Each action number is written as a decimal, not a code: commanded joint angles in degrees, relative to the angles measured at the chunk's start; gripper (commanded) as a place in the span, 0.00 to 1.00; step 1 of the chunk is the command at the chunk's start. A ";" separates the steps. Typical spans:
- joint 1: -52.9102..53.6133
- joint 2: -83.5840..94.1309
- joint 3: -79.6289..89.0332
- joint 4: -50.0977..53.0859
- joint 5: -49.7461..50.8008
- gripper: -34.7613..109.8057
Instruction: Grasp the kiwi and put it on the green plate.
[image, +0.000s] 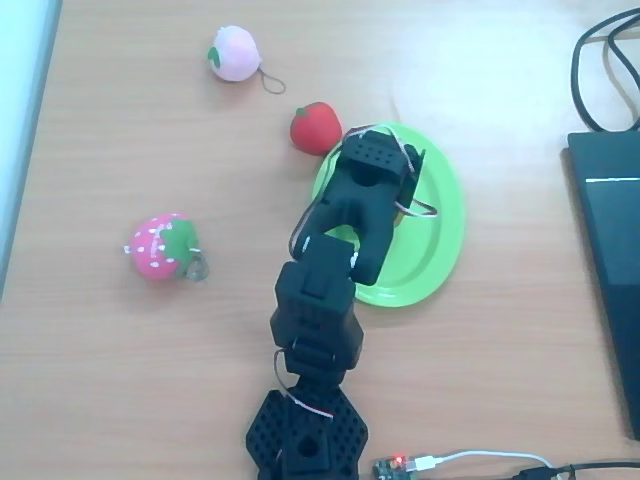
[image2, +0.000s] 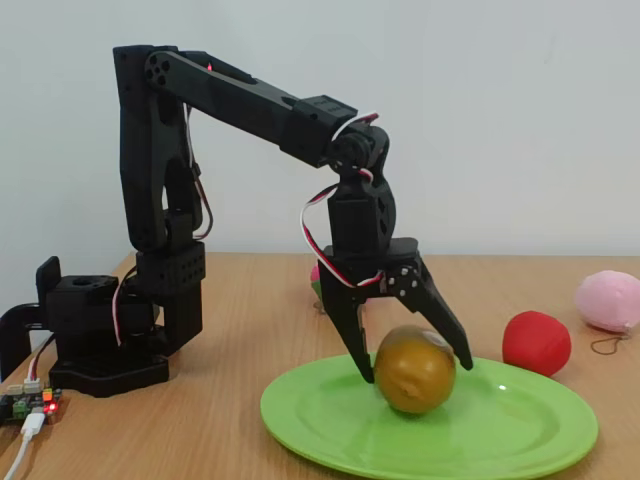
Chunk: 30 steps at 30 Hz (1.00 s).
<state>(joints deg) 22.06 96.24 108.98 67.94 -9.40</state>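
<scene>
Golden-brown kiwi sits on the green plate, resting on its surface near the middle in the fixed view. We see the gripper straddling it from above, fingers spread w/ one tip either side, close to the fruit; whether they touch it we can't tell. So the kiwi lies right between and below the tips. We judge the next move is straight up, clear of the fruit. Red fruit sits just off the rim.

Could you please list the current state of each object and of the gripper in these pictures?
kiwi: on the green plate, between the jaws.
green plate: flat on the table, holding the kiwi.
gripper: jaws open around the kiwi.
red fruit: on the table beside the plate.
strawberry: on the table, apart.
pink peach: on the table, apart.
</scene>
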 joint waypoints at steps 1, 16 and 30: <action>-0.09 3.34 0.26 1.14 0.53 0.54; -1.93 11.87 0.62 1.58 0.09 0.56; -14.06 31.99 6.94 1.41 4.57 0.24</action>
<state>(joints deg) 10.20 123.84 113.29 68.64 -5.10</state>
